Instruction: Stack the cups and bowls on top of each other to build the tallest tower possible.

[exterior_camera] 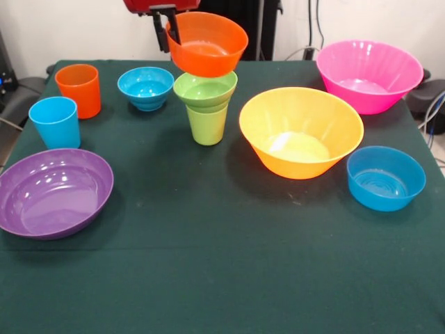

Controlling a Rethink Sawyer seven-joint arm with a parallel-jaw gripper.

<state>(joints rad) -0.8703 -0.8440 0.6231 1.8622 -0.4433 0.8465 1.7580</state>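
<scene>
The tower is a lime green cup (207,125) with a small green bowl (205,90) sitting in its mouth, at the table's far middle. Directly above it a medium orange bowl (208,45) hangs tilted, its base right at the green bowl's rim; I cannot tell whether they touch. My gripper (169,31) is shut on the orange bowl's left rim, one finger inside and one outside. An orange cup (79,89) and a light blue cup (55,122) stand upright at the left.
On the green table (222,264) lie a small blue bowl (146,87), a large purple bowl (54,193) front left, a yellow-orange bowl (300,131) right of the tower, a pink bowl (368,75) far right and a medium blue bowl (385,177).
</scene>
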